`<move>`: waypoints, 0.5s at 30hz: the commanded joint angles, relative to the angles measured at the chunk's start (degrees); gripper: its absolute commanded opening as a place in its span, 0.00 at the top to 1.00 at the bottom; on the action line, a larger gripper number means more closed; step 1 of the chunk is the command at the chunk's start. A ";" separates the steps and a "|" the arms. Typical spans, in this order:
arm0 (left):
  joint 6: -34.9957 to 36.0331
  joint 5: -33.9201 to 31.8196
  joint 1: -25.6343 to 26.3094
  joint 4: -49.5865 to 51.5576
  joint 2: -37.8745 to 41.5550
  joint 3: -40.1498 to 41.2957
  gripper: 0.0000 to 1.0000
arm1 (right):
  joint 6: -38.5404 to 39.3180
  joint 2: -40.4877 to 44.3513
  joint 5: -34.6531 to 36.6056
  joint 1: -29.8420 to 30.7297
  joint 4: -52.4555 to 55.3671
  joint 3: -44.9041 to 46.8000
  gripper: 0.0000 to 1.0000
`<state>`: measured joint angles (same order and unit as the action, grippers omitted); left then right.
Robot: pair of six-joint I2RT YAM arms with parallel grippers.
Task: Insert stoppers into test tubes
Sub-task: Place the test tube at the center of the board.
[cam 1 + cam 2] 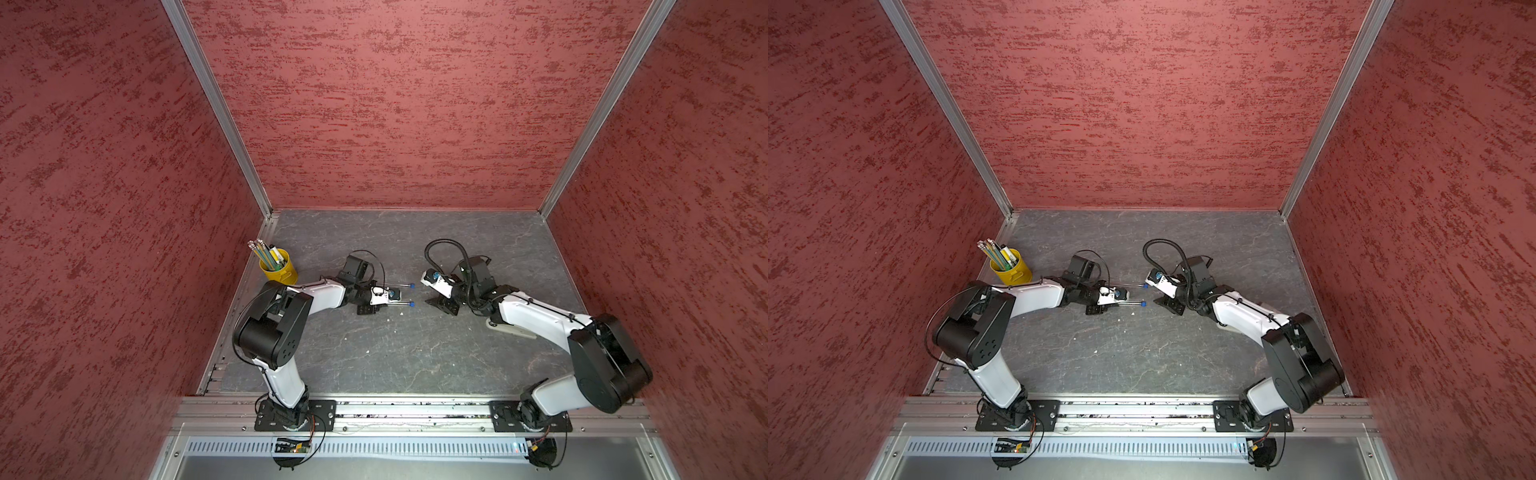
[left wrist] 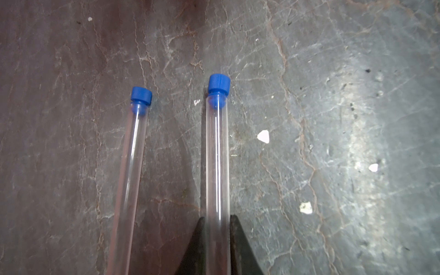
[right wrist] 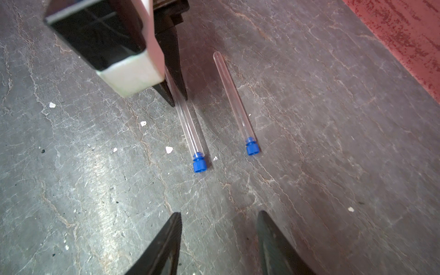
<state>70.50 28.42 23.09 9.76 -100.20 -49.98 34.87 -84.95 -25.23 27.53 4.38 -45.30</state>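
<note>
Two clear test tubes lie almost parallel near the middle of the grey tabletop, and a blue stopper sits in the mouth of each. My left gripper [image 2: 217, 217] is shut on the nearer test tube [image 2: 217, 166], holding its rear part. That tube's stopper [image 2: 219, 84] points toward the right arm. I cannot tell whether this tube touches the table. The other test tube [image 3: 234, 100] lies loose beside it with its stopper [image 3: 252, 148] seated. Both top views show the two stoppers [image 1: 412, 304] [image 1: 1145, 286]. My right gripper [image 3: 220, 214] is open and empty, a short way from the stoppered ends.
A yellow cup [image 1: 279, 268] of striped pencils stands at the back left, behind the left arm. Small white specks [image 3: 169, 149] are scattered on the tabletop. Red walls [image 3: 404, 35] close in three sides, and an aluminium rail [image 1: 415, 409] runs along the front.
</note>
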 commanded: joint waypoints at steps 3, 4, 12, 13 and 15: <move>-0.03 0.53 -0.16 2.45 -1.22 -1.66 0.82 | -0.60 1.38 0.80 -0.25 -0.87 0.59 0.46; -0.07 0.40 -0.02 2.57 -1.27 -1.70 0.82 | -0.59 1.39 0.76 -0.28 -0.86 0.57 0.46; -0.02 0.25 -0.13 3.87 -1.61 -2.45 0.78 | -0.60 1.41 1.06 -0.27 -0.69 0.67 0.47; -0.01 0.07 -0.04 4.06 -1.72 -2.57 0.78 | -0.59 1.37 1.02 -0.24 -0.71 0.73 0.47; 0.01 0.01 0.02 4.38 -1.75 -2.67 0.77 | -0.60 1.43 1.07 -0.29 -0.78 0.80 0.47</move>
<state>70.50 28.23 23.09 12.60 -100.99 -51.46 34.87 -84.95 -25.10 27.53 4.40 -45.23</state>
